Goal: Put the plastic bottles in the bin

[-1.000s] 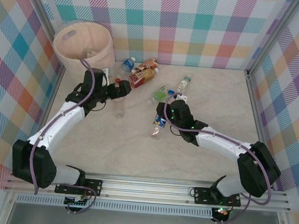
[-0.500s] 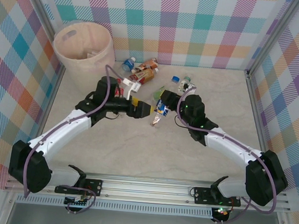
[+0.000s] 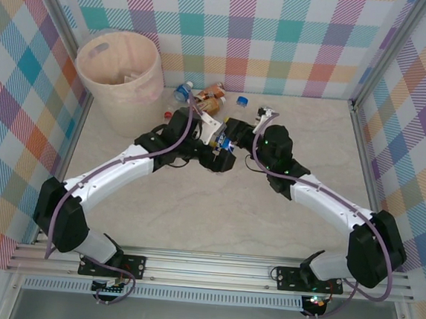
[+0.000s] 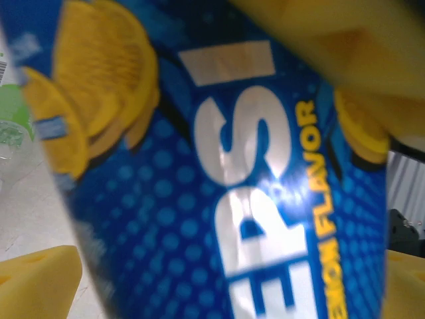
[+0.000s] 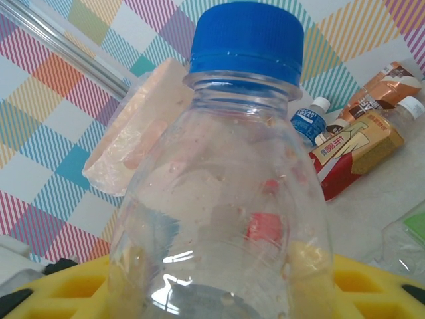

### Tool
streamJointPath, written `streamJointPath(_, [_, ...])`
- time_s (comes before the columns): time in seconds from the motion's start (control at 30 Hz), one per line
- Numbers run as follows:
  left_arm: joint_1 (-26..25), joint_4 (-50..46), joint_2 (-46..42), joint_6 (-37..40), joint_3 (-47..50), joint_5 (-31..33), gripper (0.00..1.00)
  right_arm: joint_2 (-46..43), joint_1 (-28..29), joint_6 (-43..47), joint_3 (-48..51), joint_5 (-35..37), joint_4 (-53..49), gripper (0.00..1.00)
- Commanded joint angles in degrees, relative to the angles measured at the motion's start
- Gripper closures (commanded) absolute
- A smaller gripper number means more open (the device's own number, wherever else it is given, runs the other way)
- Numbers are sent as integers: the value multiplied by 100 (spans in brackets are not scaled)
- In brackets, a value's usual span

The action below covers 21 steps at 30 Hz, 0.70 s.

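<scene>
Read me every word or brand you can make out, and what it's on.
"EPSI", start cut off: blue label with lemon slices, left wrist view.
"MON FLAVOR", yellow, start cut off: same label.
Print on the red-and-tan bottle and the small blue-labelled bottle, right wrist view: too blurred to read.

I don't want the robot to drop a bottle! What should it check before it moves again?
1. Right gripper has hold of the blue-capped bottle: ok, the bottle stands up between its yellow fingers.
2. Left gripper is lined up on the Pepsi-labelled bottle: ok, there is a yellow finger on each side of the label.
3. Left gripper is squeezing tight enough to carry: not ok, it is still open.
4. The bin is open on top: ok.
5. All bottles are in the bin: not ok, brown-labelled bottles lie on the table beside it.
</scene>
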State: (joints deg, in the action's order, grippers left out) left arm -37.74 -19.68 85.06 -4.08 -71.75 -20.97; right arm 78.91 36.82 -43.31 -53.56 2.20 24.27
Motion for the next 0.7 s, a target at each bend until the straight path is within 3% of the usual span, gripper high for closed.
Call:
streamJointPath(0.0, [-84, -129, 112, 269, -110, 612, 13, 36, 10, -237, -353, -246, 150, 48])
streamJointPath(0.07, [-85, -8, 133, 309, -26, 655, 32, 54, 10, -273, -454, -343, 20, 47])
streamJointPath(0.17, [-45, 89, 186, 302, 28, 577, 47, 37, 10, -274, -607, -532, -197, 44])
streamJointPath(0.4, [343, 559, 93, 93, 237, 436, 51, -211, -292, -564, -723, -697, -1049, 26])
streamJointPath(0.67, [755, 579, -52, 163, 386, 557, 51, -584, -1113, -786, -533, -2107, -1022, 14])
